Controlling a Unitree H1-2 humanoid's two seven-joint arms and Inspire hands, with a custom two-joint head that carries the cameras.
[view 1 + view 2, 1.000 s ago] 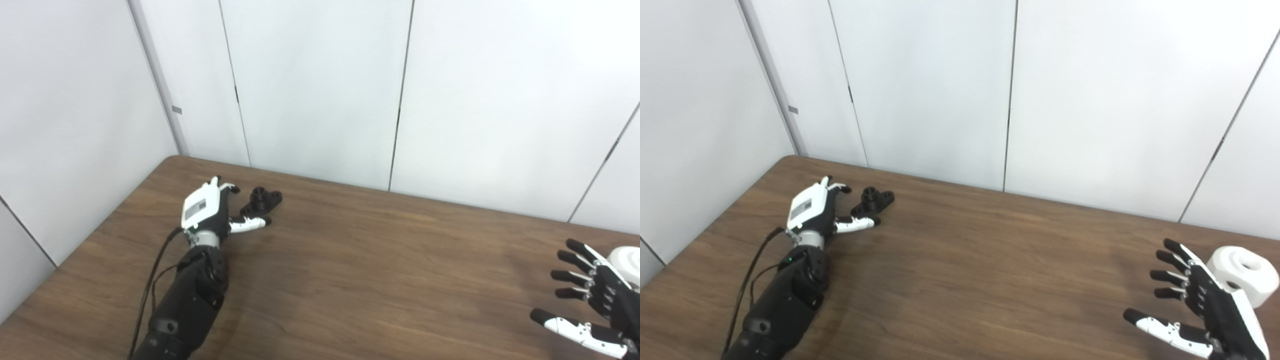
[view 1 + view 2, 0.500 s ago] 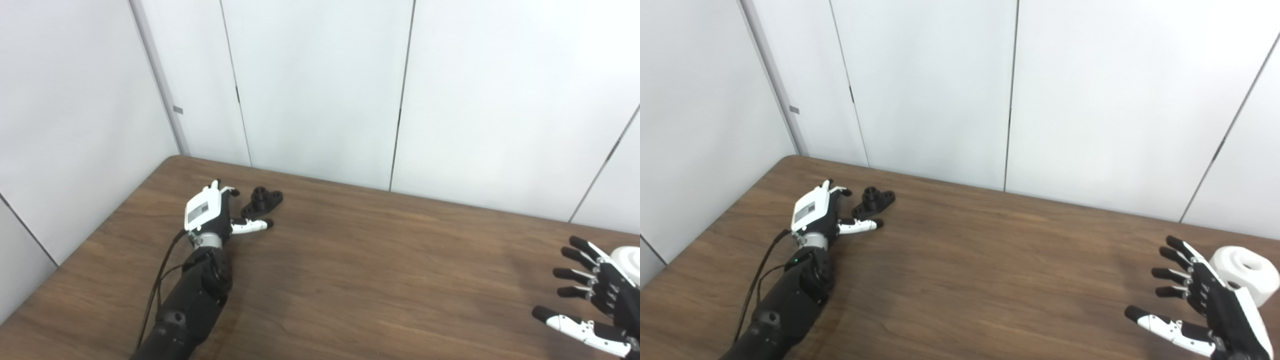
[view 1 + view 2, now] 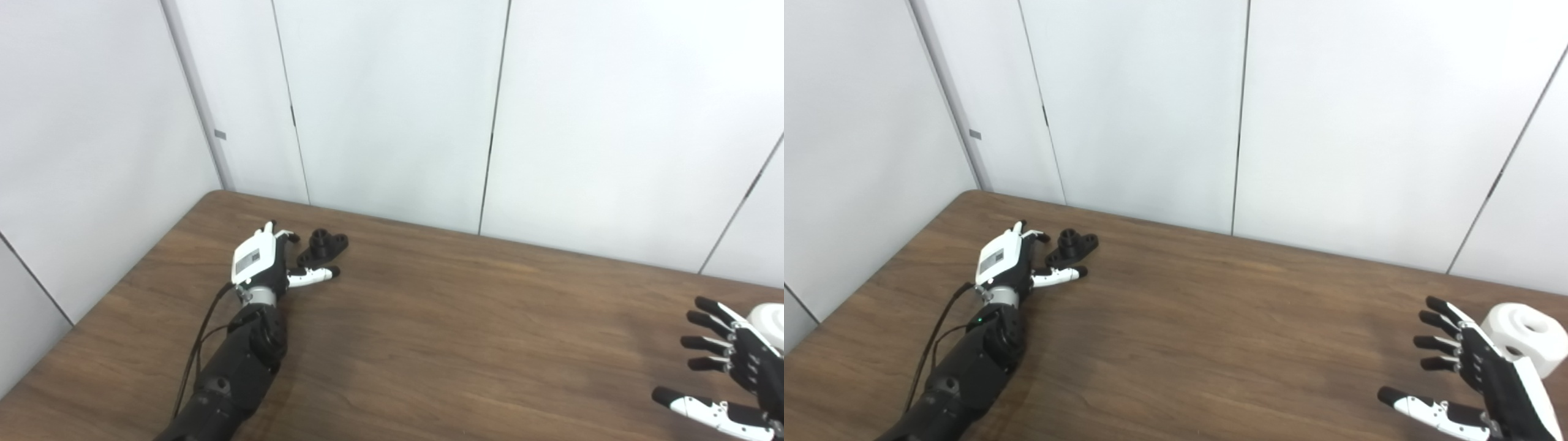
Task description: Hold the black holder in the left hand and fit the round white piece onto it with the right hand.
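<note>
While the black holder (image 3: 1072,246) lies flat on the far left of the table (image 3: 1213,331), just right of the spread, empty left hand (image 3: 1013,263), the round white piece (image 3: 1525,338) sits far right, just beyond the splayed, empty right hand (image 3: 1476,380).

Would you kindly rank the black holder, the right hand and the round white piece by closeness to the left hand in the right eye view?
1. black holder: just beyond the left hand, at the table's far left.
2. right hand: open, at the near right.
3. round white piece: behind the right hand, at the right edge.
</note>
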